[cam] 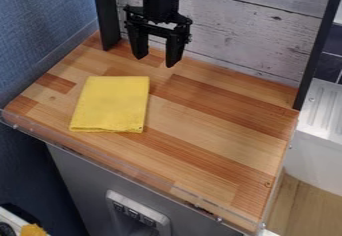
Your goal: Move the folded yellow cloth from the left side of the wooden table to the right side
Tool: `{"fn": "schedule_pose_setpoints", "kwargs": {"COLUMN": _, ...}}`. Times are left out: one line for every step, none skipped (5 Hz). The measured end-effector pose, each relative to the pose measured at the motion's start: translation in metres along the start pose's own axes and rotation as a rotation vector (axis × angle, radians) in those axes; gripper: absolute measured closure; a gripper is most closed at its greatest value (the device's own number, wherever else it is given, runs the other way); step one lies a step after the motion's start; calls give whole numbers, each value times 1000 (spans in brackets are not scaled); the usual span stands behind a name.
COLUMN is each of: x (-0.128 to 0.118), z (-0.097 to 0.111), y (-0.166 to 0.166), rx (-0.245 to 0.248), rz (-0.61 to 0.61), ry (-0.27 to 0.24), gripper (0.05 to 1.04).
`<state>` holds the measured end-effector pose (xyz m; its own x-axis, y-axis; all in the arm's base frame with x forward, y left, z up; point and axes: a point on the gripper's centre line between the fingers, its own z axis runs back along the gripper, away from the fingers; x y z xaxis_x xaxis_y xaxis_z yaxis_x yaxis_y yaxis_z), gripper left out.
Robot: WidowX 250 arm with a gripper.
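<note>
Yellow cloth [112, 104], folded into a rough rectangle, is lying flat on the left part of the wooden tabletop [220, 130], so that's the main thing here. Starting closest to the camera, there's a gray panel [80, 175] below the table with a light frame [136, 215] set in it, plus a bit of something orange [32, 230] down in the bottom left corner. Then you get a see-through strip [175, 189] along the table's near edge. The cloth sits back from that. Behind it and slightly to the right, the black gripper [155, 61] hangs pointing down, fingers spread with nothing between them, and it's not touching the cloth. Further back are whitewashed boards [254, 25], with a black post [107, 15] on the left and another one on the right. Blue wall [40, 30] on the far left, btw.
</note>
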<state>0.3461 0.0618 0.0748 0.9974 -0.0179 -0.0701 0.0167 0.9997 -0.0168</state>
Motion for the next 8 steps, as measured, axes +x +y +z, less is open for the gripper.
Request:
{"fn": "schedule_pose_setpoints", "kwargs": {"x": -6, "z": -8, "y": -1, "rx": -5, "rz": -84, "ry": 21, "gripper": 91}}
{"fn": "schedule_pose_setpoints", "kwargs": {"x": -14, "z": -12, "y": -1, "rx": -6, "rz": -228, "ry": 17, "gripper": 91}}
{"fn": "schedule_pose_setpoints", "kwargs": {"x": -24, "z": -8, "y": 9, "rx": 13, "rz": -374, "ry": -26, "gripper": 91}}
{"fn": "schedule_pose_setpoints", "kwargs": {"x": -29, "z": -8, "y": 17, "rx": 32, "rz": -516, "ry": -59, "gripper": 91}}
{"fn": "schedule_pose_setpoints", "kwargs": {"x": -32, "z": -8, "y": 31, "rx": 52, "rz": -629, "ry": -84, "gripper": 91}}
{"fn": "schedule_pose_setpoints", "kwargs": {"x": -33, "z": -9, "y": 38, "rx": 57, "rz": -736, "ry": -97, "gripper": 159}}
{"fn": "schedule_pose_setpoints", "kwargs": {"x": -33, "z": -9, "y": 39, "rx": 61, "rz": -811, "ry": -109, "gripper": 433}}
{"fn": "schedule_pose_setpoints", "kwargs": {"x": -32, "z": -11, "y": 42, "rx": 63, "rz": -878, "ry": -120, "gripper": 726}}
